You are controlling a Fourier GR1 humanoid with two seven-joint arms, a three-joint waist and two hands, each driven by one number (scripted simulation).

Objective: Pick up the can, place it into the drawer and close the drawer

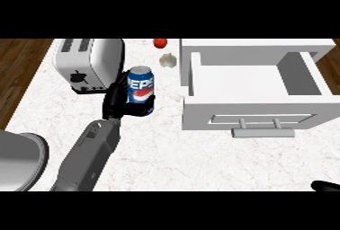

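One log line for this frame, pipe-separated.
step: grasp | left hand: shut on can | drawer: open, no can inside | right hand: lower right edge

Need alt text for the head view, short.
The left hand is curled round an upright blue can, just left of the open white drawer. A toaster stands beyond the hand on the counter; the right hand barely shows at the lower right edge.
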